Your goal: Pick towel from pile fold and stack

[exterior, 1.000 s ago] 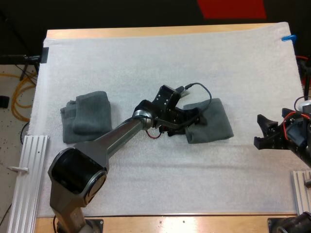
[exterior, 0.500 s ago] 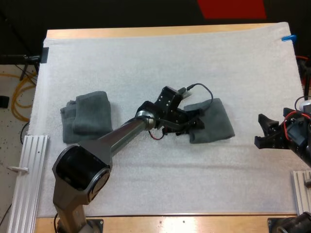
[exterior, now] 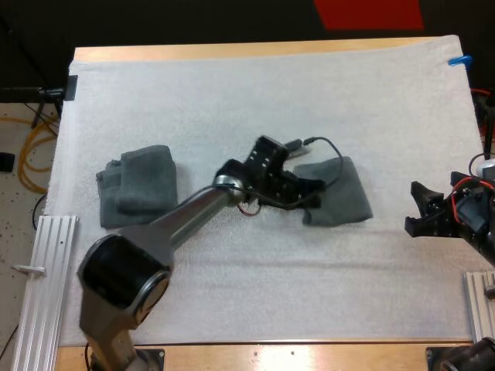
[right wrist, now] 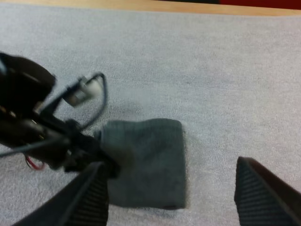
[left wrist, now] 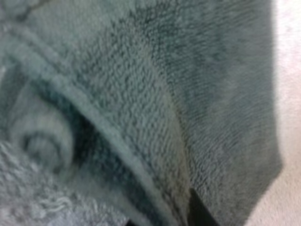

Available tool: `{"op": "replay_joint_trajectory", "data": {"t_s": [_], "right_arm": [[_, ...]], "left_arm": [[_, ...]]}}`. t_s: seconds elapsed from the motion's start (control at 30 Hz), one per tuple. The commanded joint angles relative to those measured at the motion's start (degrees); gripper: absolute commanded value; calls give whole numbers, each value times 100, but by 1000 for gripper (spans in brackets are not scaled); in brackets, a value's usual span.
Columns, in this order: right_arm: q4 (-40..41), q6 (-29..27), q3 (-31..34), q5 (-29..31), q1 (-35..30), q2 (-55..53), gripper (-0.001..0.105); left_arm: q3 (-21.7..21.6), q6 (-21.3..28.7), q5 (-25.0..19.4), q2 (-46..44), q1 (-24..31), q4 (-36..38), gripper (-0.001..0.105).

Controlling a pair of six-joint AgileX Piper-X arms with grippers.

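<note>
A folded dark grey-green towel (exterior: 344,199) lies on the white mat (exterior: 271,100) right of centre. My left gripper (exterior: 311,195) is down at that towel's left edge, shut on the cloth. In the left wrist view the towel (left wrist: 197,94) is very close, with a rolled hem and one black fingertip (left wrist: 197,213) pressed against a fold. A second, folded towel (exterior: 139,185) sits on the mat's left side. My right gripper (exterior: 418,210) hovers open at the right edge of the mat, empty. From the right wrist its fingers (right wrist: 94,188) stand wide apart above the folded towel (right wrist: 146,155), with the left gripper (right wrist: 87,150) at that towel's edge.
Aluminium rails lie at the table's front left (exterior: 46,263) and front right (exterior: 479,294). The left arm (exterior: 186,220) stretches diagonally across the mat's middle. Bare mat lies along the far side and the front.
My left gripper has closed from wide open onto the folded towel's left edge, leaving the towel practically in place. The right arm has stayed still.
</note>
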Motion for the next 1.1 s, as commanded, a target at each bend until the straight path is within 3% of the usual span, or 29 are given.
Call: {"op": "replay_joint_trajectory", "data": {"t_s": [0.0,0.3,0.37,0.43,0.53,0.83,1.07], "right_arm": [[20,-57,-40,33,14,-48,56],[-5,-57,-40,33,14,-48,56],[-5,-57,-40,33,14,-48,56],[-5,-57,-40,33,14,-48,56],[-5,-57,-40,33,14,-48,56],[-5,-57,-40,33,14,-48,56],[-5,9,-40,33,14,-48,56]], "left_arm": [[-51,340,39,-311,179,44,0],[-187,2322,-15,-1470,1726,1689,0],[-320,2857,-210,-1645,2076,2241,0],[-509,3528,-738,-1855,2467,2941,0],[-666,4096,-1171,-1997,2882,3560,0],[-717,4744,-1219,-2145,4007,4430,0],[-695,4857,-1421,-2162,4557,4565,0]]}}
